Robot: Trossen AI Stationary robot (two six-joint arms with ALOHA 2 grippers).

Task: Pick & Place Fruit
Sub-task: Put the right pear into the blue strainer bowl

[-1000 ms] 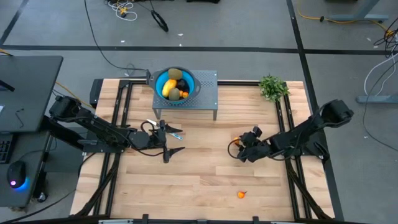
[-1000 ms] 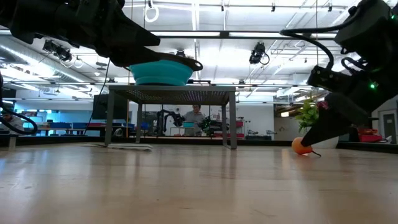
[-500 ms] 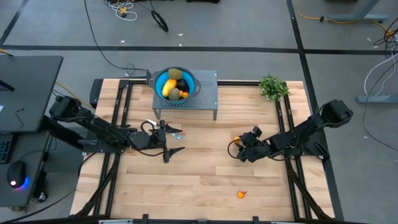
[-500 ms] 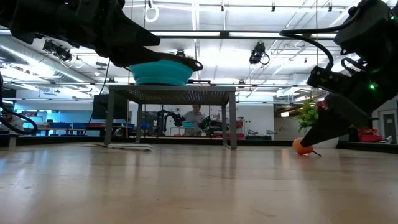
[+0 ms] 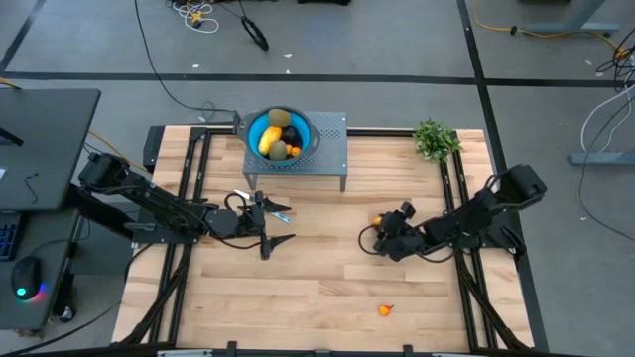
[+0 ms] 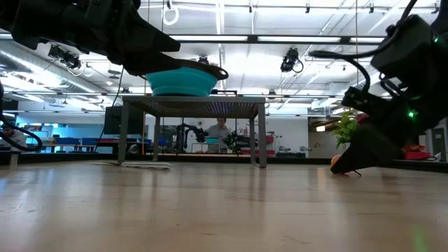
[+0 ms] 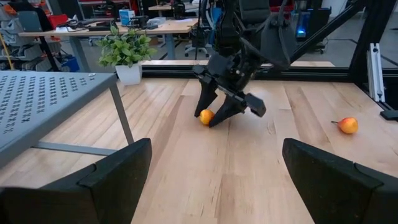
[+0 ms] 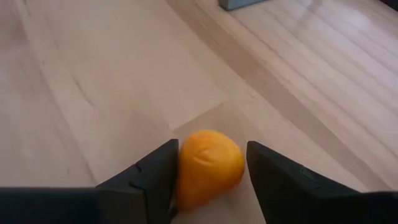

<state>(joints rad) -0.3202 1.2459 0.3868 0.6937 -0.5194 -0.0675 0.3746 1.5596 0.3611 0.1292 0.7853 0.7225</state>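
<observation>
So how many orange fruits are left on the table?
2: one between the right tool's fingers mid-table, one loose near the front edge. Others sit in the bowl.

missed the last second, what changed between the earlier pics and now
The right gripper has dropped lower at the orange fruit on the table, its fingers now on either side of it and narrowing; the arm's elbow shifted inward. The fruit is not lifted. Unchanged: the left gripper, open mid-table, the blue bowl of fruit on the grey stand, and the second orange piece.
</observation>
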